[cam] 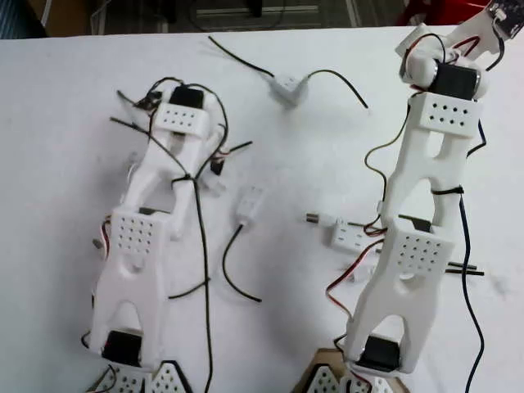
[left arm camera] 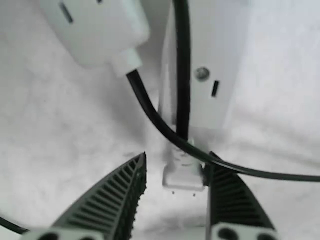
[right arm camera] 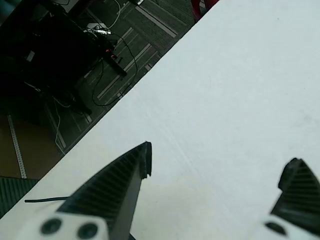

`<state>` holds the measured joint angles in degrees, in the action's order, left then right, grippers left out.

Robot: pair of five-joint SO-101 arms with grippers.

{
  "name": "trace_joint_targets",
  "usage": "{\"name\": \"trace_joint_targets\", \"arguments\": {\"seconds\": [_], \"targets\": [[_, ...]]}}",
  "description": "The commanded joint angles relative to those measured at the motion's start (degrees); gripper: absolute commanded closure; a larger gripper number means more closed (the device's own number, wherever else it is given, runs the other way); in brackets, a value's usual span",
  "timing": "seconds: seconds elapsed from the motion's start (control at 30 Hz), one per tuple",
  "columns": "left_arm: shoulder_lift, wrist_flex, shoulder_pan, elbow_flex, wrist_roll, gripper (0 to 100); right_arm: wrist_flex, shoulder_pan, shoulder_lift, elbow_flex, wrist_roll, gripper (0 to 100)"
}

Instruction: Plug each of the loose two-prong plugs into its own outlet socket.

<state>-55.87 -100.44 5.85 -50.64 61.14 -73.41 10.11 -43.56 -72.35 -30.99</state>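
Observation:
My left gripper [left arm camera: 176, 159] is low over the table, its jaws open around a small white plug [left arm camera: 184, 176] whose black cable [left arm camera: 150, 107] runs away from them; the plug lies against one finger [left arm camera: 227, 197]. Just beyond are a white socket block [left arm camera: 95, 30] with a slot and a second white block [left arm camera: 215, 75] with a slot and a screw. In the high view, loose white plugs lie mid-table [cam: 250, 205] and by the right arm [cam: 350, 237]; a white socket piece [cam: 286, 87] sits farther back. My right gripper [right arm camera: 220, 170] hangs open and empty over the table's far edge [cam: 501, 18].
Black cables [cam: 233, 270] trail across the white table [cam: 65, 164] between the arms. Two dark cable ends stick out beside the right arm. Beyond the far edge the floor [right arm camera: 75, 60] lies below, with cords and dark furniture.

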Motion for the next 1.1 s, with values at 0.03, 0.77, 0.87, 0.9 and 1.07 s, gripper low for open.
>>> {"name": "trace_joint_targets", "arguments": {"seconds": [0.03, 0.77, 0.87, 0.9, 1.07], "targets": [[0.7, 0.1, 0.2, -1.8, -6.1, 87, 0.0, -0.5, 0.7, -2.1, 0.0, 60.8], [8.8, -1.8, 3.2, -4.7, -27.8, 95, 0.0, -0.4, 1.2, -2.4, 0.0, 60.8], [14.5, -1.8, 5.7, -2.7, -30.1, 95, 0.0, -0.4, 1.3, -2.4, 0.0, 60.8], [16.2, -1.8, 6.5, -1.7, -31.6, 96, 0.0, -0.4, 1.3, -2.4, 0.0, 60.8], [25.5, -1.5, 8.6, 5.4, -33.1, 98, 0.0, -0.5, 1.3, -2.4, 0.0, 60.8]]}}
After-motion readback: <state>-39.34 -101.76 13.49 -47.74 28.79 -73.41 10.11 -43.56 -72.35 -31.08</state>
